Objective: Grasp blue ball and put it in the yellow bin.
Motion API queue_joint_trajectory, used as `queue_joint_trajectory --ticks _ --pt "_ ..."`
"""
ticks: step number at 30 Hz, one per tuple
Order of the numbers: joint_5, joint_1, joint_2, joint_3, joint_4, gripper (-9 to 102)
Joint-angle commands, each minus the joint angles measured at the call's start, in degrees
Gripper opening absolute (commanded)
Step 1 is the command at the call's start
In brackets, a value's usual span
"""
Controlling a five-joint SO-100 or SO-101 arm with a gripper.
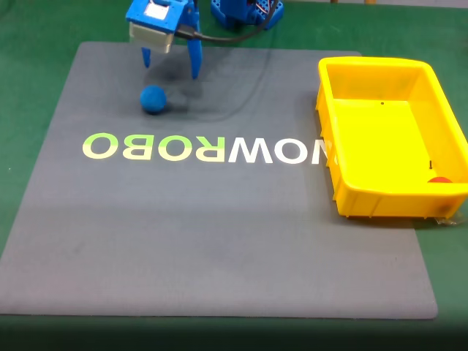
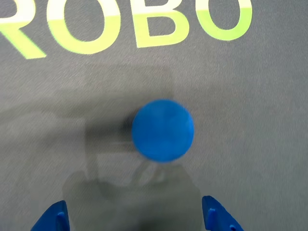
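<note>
The blue ball (image 1: pixel 153 99) rests on the grey mat near its far left part, just above the "ROBO" lettering. My blue gripper (image 1: pixel 170 64) hangs open above and slightly behind the ball, with nothing between its fingers. In the wrist view the ball (image 2: pixel 162 130) lies centred ahead of the two blue fingertips (image 2: pixel 52 217), which stand wide apart at the bottom edge. The yellow bin (image 1: pixel 344 164) sits at the right edge of the mat, far from the ball.
A small red-orange object (image 1: pixel 439 180) lies in the bin's near right corner. The grey mat (image 1: pixel 219 241) lies on a green table. A black cable (image 1: pixel 234 36) runs from the gripper to the blue arm base (image 1: pixel 245 11) at the top.
</note>
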Motion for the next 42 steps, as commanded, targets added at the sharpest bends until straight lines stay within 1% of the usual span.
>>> queue_joint_trajectory --ticks 1,15,27,31,34,37,42 --pt "0.7 1.23 -2.55 -6.5 -1.58 32" --pt "0.18 2.11 -19.69 -18.37 -5.1 32" --pt "2.64 -0.7 -25.14 -21.01 -5.89 30" --pt "2.81 -1.05 -25.58 -21.01 -5.89 22" --pt "3.08 -1.32 -25.84 -21.01 -5.89 10" --pt "3.25 -1.41 -26.1 -21.01 -5.63 0" --pt "3.69 -1.23 -26.46 -20.83 -5.54 0"
